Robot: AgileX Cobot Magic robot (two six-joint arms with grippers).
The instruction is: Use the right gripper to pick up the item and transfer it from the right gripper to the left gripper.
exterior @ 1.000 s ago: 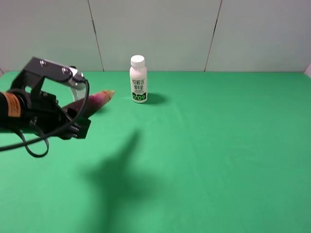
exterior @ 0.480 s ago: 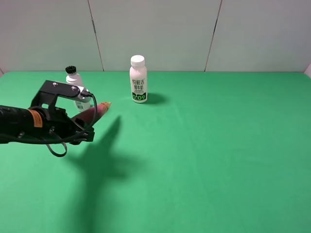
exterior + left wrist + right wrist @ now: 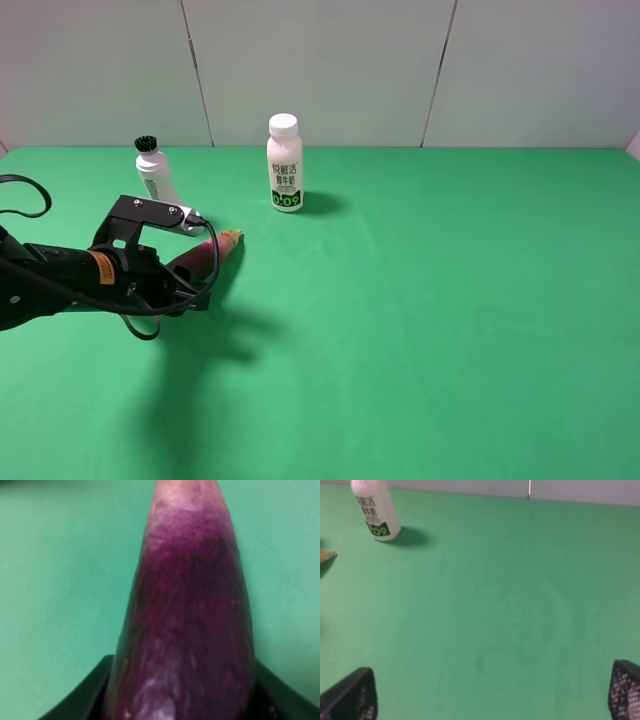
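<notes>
**Toy eggplant held in left claw, low over green table**

Exterior high view: the left gripper (image 3: 188,272), a black claw on a black arm with an orange sticker and a looping cable, sits low at the left of the green table (image 3: 450,300). It is clamped on the toy eggplant (image 3: 210,252), whose tan pointed tip juts out toward the far wall, close above the cloth or on it; I cannot tell which. A white milk bottle (image 3: 285,163) with green lettering stands upright near the far edge, well apart from the claw. A smaller white bottle with a black ridged cap (image 3: 154,175) stands upright just behind the arm. A dark shadow lies on the cloth under and in front of the arm.

Left wrist view: the eggplant (image 3: 190,625) fills the picture, glossy dark purple fading to pink at the tip, with black finger edges (image 3: 85,695) showing on either side at its base.

Right wrist view: the right gripper (image 3: 492,692) stands wide and empty, its two black textured fingertips (image 3: 352,695) at opposite corners, bare green table (image 3: 520,615) between. The milk bottle (image 3: 372,510) and the eggplant's tan tip (image 3: 327,555) appear at the edge.
</notes>
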